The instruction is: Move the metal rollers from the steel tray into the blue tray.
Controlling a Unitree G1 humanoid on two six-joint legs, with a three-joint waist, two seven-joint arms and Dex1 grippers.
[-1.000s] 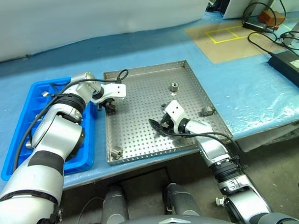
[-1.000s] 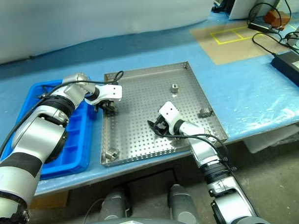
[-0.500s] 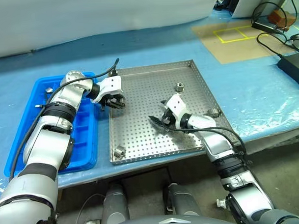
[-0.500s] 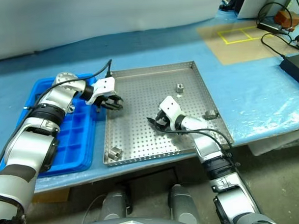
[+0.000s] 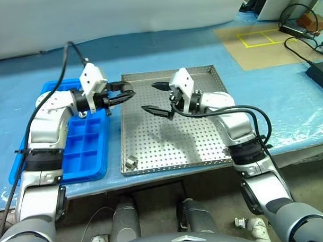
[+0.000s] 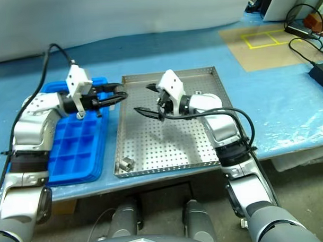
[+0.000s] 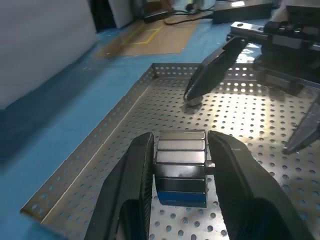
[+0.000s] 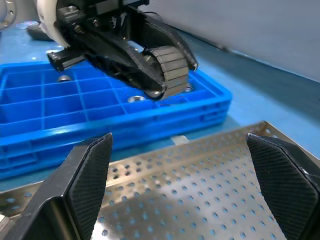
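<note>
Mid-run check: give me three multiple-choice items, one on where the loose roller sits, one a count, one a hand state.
1. The loose metal roller on the steel tray lies at:
A the near-left corner
B the far-right corner
C the centre

2. How many rollers does the left hand hold?
A none
B one
C three

3. The right hand is:
A shut, empty
B shut on a roller
C open

Key:
1 A: it sits where the near and left rims meet.
2 B: a single roller is clamped between its fingers.
3 C: its fingers stand wide apart with nothing between them.
</note>
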